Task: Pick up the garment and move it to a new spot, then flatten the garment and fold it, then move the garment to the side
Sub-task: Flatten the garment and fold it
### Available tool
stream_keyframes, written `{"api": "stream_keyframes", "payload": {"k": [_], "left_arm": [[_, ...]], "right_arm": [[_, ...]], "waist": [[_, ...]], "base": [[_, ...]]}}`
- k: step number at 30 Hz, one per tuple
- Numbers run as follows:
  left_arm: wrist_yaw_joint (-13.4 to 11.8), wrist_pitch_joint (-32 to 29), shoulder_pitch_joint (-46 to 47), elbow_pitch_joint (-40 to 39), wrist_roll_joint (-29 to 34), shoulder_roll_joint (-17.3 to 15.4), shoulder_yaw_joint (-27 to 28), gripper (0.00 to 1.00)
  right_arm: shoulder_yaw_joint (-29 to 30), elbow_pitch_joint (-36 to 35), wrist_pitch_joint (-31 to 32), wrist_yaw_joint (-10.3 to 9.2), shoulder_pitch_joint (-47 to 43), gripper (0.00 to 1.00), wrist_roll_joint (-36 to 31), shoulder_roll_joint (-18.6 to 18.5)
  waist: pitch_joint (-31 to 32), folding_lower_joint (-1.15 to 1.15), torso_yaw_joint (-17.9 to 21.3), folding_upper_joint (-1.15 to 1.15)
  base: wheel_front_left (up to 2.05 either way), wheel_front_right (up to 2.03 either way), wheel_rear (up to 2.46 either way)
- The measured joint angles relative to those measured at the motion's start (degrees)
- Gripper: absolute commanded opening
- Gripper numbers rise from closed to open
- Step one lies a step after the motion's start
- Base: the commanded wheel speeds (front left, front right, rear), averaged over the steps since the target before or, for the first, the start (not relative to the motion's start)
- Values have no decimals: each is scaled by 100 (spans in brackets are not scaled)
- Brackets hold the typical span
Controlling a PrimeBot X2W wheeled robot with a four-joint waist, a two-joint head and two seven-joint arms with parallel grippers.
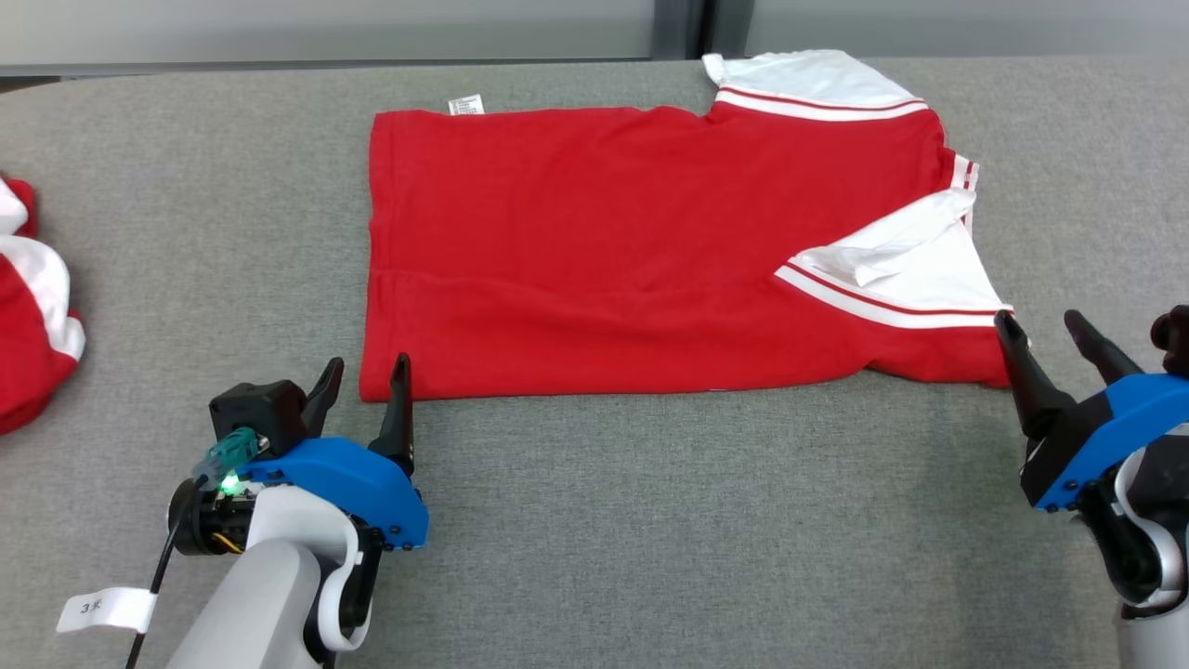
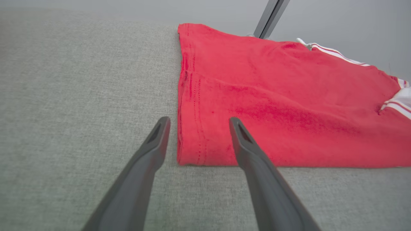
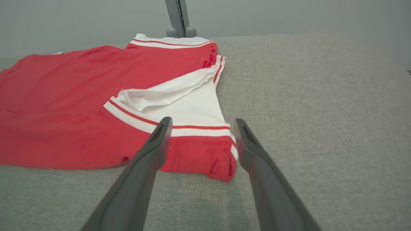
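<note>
lying flat, folded red garment [image 1: 594,251], white striped sleeves

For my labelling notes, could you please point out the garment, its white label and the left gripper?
garment [image 1: 604,251], head view, middle of red body
white label [image 1: 465,105], head view, centre of tag
left gripper [image 1: 368,362], head view, midway between fingertips

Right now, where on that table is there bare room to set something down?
Widest: the table strip below the red shirt, between left gripper and right gripper. Also bare: between the shirt and the second garment at left. Crowded: the shirt's near corners, at both grippers.
</note>
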State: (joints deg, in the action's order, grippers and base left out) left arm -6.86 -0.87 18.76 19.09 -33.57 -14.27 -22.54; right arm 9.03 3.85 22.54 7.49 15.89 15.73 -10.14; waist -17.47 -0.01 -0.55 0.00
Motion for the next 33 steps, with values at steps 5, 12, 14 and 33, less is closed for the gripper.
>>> {"api": "stream_keyframes", "payload": {"k": [5, 12, 14, 33], "left_arm": [[-148, -10, 220, 372, 159, -14, -48, 100], [-222, -75, 460, 751, 235, 7, -101, 100], [-207, -80, 538, 815, 235, 16, -124, 100], [160, -506, 8, 531, -75, -168, -322, 0]], "right_arm": [[223, 313, 18, 0, 43, 100, -216, 282], [448, 954, -15, 0, 425, 100, -371, 494], [517, 1125, -49, 0, 548, 100, -412, 528], [641, 129, 270, 1, -414, 0, -182, 639]], "waist": [[-140, 0, 93, 0], [-348, 0, 121, 0], [-407, 0, 111, 0], [105, 1, 35, 0]], "base": [[0, 0, 0], [0, 0, 0], [0, 0, 0], [0, 0, 0]]}}
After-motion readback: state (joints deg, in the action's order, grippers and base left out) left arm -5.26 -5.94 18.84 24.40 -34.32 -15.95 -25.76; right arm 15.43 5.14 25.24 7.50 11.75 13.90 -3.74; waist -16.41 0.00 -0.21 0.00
